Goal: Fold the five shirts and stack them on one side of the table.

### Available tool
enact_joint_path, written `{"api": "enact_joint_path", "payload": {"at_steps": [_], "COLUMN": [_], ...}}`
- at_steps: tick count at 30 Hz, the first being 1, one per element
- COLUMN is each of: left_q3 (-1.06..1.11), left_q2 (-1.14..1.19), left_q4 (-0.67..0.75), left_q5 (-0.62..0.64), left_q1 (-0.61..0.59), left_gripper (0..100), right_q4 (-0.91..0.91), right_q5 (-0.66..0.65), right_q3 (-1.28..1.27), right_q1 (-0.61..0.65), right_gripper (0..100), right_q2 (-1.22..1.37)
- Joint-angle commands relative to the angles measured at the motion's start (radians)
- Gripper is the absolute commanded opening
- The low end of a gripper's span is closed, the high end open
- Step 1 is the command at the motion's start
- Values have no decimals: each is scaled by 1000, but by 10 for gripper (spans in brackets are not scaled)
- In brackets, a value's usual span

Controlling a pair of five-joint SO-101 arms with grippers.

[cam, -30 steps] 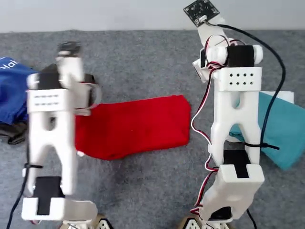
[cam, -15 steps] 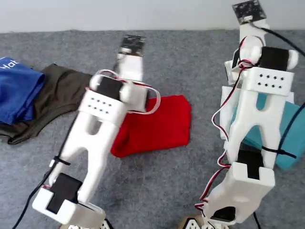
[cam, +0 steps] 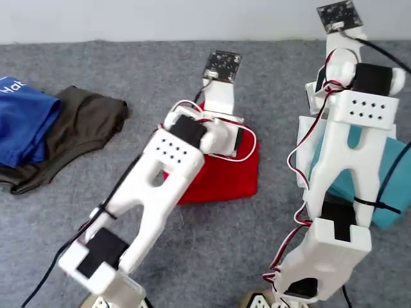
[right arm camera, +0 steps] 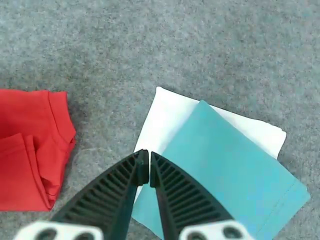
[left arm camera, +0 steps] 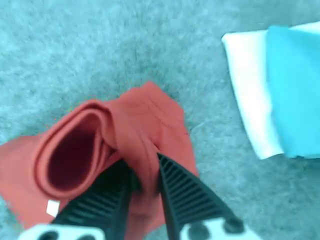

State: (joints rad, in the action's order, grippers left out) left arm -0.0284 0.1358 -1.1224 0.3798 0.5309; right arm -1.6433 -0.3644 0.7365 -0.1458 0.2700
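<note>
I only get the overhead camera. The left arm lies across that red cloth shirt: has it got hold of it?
Observer: Yes. The left wrist view shows the left jaws shut on a raised fold of the red cloth shirt.
Visitor: And the right arm, is it carrying anything?
Observer: No. The right jaws are shut on nothing, over the edge of the folded teal shirt.
Visitor: What's the white bit beside it?
Observer: A folded white shirt, lying under the teal one with its edges showing.
</note>
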Motion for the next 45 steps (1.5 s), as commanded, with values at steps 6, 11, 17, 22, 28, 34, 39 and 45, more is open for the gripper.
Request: {"api": "enact_joint_path", "payload": {"at_steps": [6,11,17,22,28,34,39,45], "left_q3": [-232,-369,-613,-961,-1119,-1035,-878,-552], "left_q2": [170,270,327,331,373,466,466,316], "left_q4": [-57,-135,-315,-459,-569,-632,-632,-526], "left_q5": [9,9,6,3,2,-51,-57,-57], "left_q1": [55,72,49,-109,-353,-462,-517,-511], "left_gripper": [12,66,264,244,43,12,12,10], "right_q4": [13,13,15,15,15,47,58,54], "right_q5": [12,11,6,5,3,9,8,9], "right_q3": [41,41,46,46,43,48,87,130], "right_q1": [-8,-8,-4,19,168,358,490,545], "right_gripper": [19,19,19,19,19,19,19,18], "right_q2": [-64,-64,-61,-56,-35,150,234,377]}}
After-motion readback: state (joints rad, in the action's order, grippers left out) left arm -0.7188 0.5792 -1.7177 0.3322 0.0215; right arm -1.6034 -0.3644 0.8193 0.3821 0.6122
